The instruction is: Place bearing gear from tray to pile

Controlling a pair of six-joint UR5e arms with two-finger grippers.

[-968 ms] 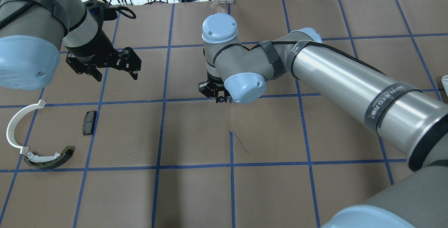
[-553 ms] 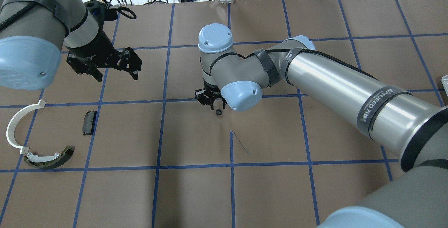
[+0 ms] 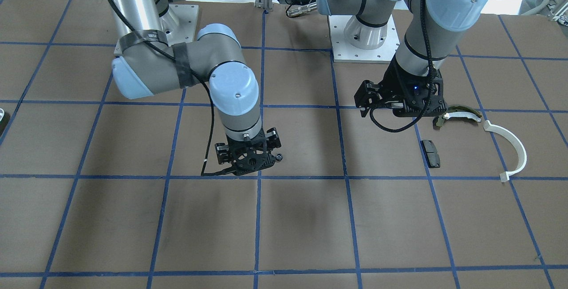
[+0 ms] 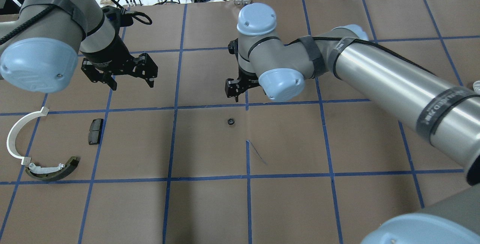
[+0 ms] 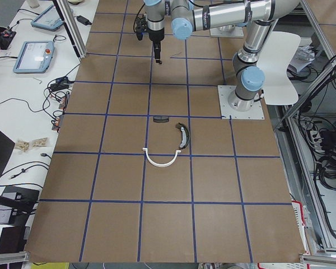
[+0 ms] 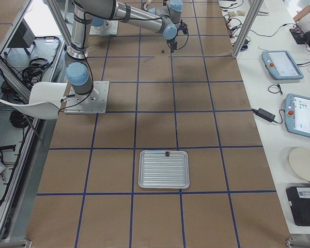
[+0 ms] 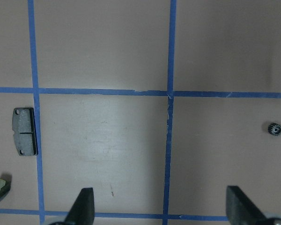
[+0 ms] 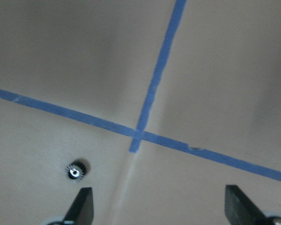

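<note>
The bearing gear [image 4: 230, 122], small, black and toothed, lies alone on the brown table. It also shows in the front view [image 3: 278, 157], the right wrist view [image 8: 76, 171] and the left wrist view [image 7: 274, 128]. My right gripper [image 4: 234, 91] hangs open and empty just beyond the gear, its fingers [image 8: 84, 202] wide apart. My left gripper [image 4: 131, 83] is open and empty, hovering to the gear's left. The pile lies far left: a white half-ring strip [image 4: 13, 135], a black pad [image 4: 95, 130] and an olive-and-white shoe [image 4: 52, 169].
The ribbed metal tray [image 6: 164, 169] sits far off toward the table's right end, with a small dark part [image 6: 167, 153] at its rim. Blue tape lines grid the brown table [image 4: 210, 206]. Cables and tablets lie beyond the far edge.
My right gripper has let go of the gear onto the table and has pulled up and away from it. My left arm has shifted slightly to the right.
</note>
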